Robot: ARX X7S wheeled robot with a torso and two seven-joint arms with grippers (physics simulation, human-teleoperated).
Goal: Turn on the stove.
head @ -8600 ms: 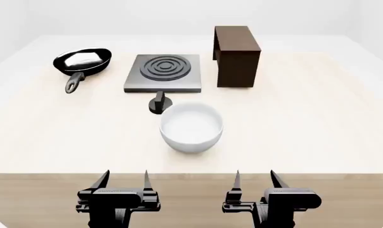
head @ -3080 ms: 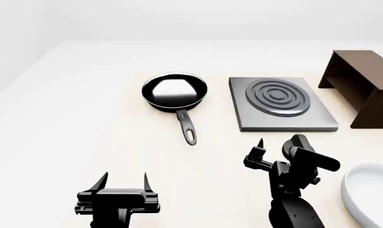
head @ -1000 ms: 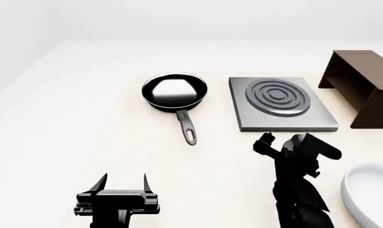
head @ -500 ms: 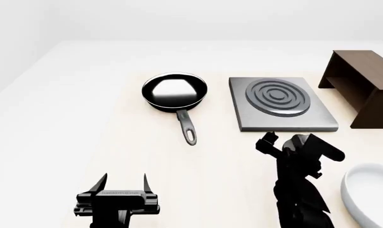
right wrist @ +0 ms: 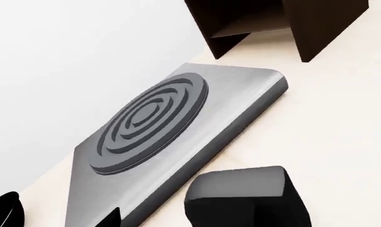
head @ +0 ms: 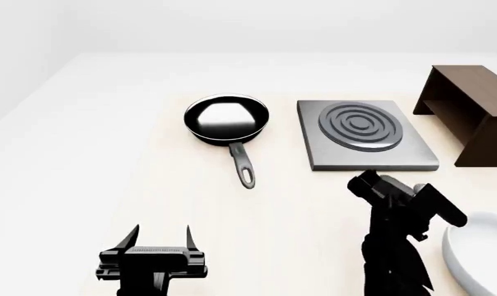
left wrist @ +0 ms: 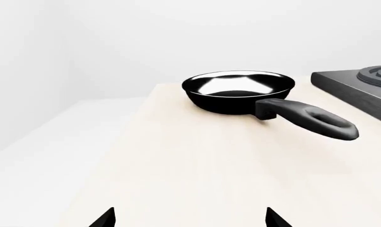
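Note:
The stove (head: 368,157) is a flat grey slab with a dark ring burner (head: 359,126), at the right of the head view. It also shows in the right wrist view (right wrist: 228,113) and at the edge of the left wrist view (left wrist: 354,85). My right gripper (head: 388,188) is rolled over just in front of the stove's near edge and hides the knob in the head view. In the right wrist view the black knob (right wrist: 241,198) sits close between the spread jaws (right wrist: 189,218), with one fingertip (right wrist: 108,218) apart from it and the other hidden. My left gripper (head: 158,237) is open and empty, low at the left.
A black frying pan (head: 226,120) lies left of the stove, its handle (head: 242,163) pointing toward me. A dark brown wooden box (head: 470,111) stands right of the stove. A white bowl (head: 479,246) sits at the right edge beside my right arm.
My right gripper has rolled further over at the knob and shifted slightly right and toward me. Earlier the view turned left and the right arm reached out. The left gripper has not moved.

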